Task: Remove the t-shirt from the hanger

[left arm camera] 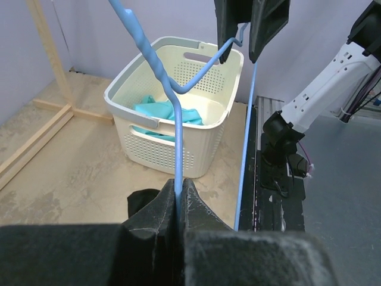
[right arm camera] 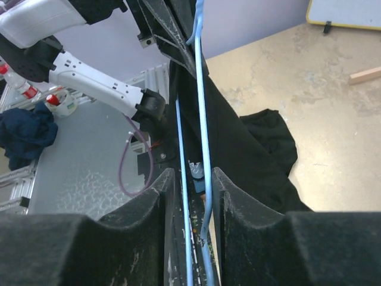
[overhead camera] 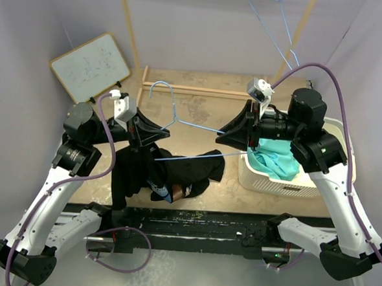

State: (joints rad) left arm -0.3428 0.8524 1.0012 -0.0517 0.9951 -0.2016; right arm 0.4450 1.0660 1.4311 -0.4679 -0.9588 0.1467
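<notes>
Over the middle of the table, the left gripper (left arm camera: 178, 196) pinches the blue hanger (left arm camera: 177, 137) tight. The right gripper (right arm camera: 190, 179) straddles its far end, jaws narrowly apart, and the black t-shirt (overhead camera: 144, 172) sags from the left side. The right should probably clamp firmly before any sliding; pad contact and the shirt's neck opening can't be made out.

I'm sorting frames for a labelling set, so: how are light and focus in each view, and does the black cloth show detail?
Top external: even, soft light, faint shadows; the black t-shirt shows few folds. Left wrist: basket and hanger sharp, the left gripper's fingers dark and blurred along the bottom. Right wrist: the right gripper's fingers soft up close, cloth nearly featureless.
</notes>
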